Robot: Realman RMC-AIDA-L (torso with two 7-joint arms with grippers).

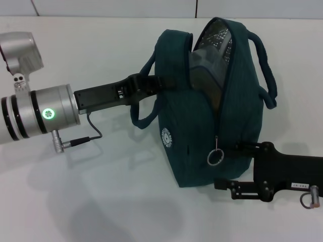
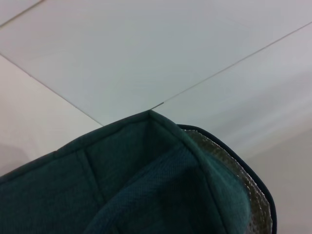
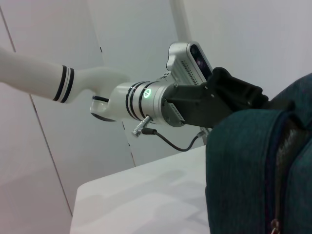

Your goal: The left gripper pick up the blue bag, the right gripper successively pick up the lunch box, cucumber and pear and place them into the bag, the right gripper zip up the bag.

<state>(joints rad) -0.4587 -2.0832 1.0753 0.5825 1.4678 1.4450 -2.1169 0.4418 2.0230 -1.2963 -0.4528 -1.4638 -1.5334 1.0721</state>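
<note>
The blue bag (image 1: 202, 126) stands upright on the white table, its top gaping and showing silver lining. Inside the opening lies the clear lunch box (image 1: 206, 63). My left gripper (image 1: 157, 83) reaches in from the left and is shut on the bag's upper side by a handle; the same grip shows in the right wrist view on the bag (image 3: 253, 161). My right gripper (image 1: 225, 164) sits low at the bag's near end, open, with the ring zip pull (image 1: 214, 157) hanging just beside its fingers. The cucumber and pear are out of view.
The white table (image 1: 101, 201) extends around the bag. A wall line runs along the back. The left arm's silver cylinder with green light (image 1: 49, 113) and its cable hang over the table's left side.
</note>
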